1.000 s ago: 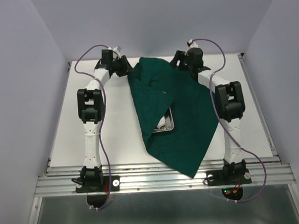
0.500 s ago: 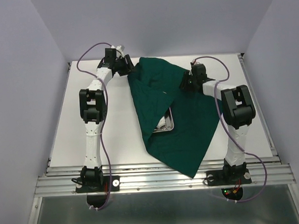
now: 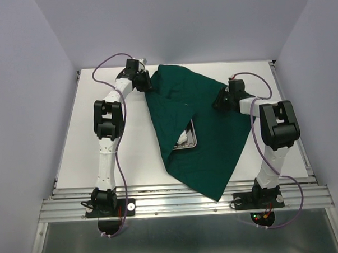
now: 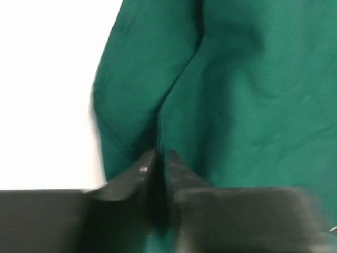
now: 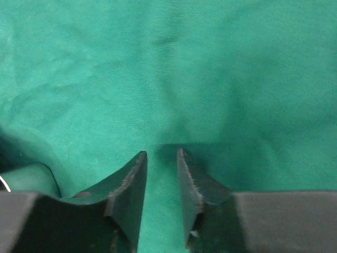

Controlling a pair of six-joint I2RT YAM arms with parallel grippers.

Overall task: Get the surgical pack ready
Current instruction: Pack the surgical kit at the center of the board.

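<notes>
A large dark green cloth drape (image 3: 209,153) lies on the white table (image 3: 131,156). It runs from the 12 o'clock side of the table down to a point at the 6 o'clock edge, between the two arm bases. It is folded and creased. A small rectangular shiny steel tray (image 3: 190,141) sits near the table's middle. Only its corner shows, in an opening near the middle of the drape, and the cloth covers the remainder. Something pale lies inside the tray, but it is too small to identify.

The left gripper (image 3: 146,82) is at the drape's 11 o'clock corner. In the left wrist view, the left gripper (image 4: 160,158) has its jaws nearly together, with only a thin dark slit between them. A raised fold of the drape (image 4: 253,95) runs straight into this slit, so the cloth appears pinched, although this picture is blurred. The bare table (image 4: 47,63) shows at 10 o'clock.

The right gripper (image 3: 218,101) is on the drape's 2 o'clock part. In the right wrist view, the right gripper (image 5: 161,158) has its jaws a narrow gap apart, tips down on the drape (image 5: 210,68). Green cloth fills the gap. I cannot tell if it is gripped.
</notes>
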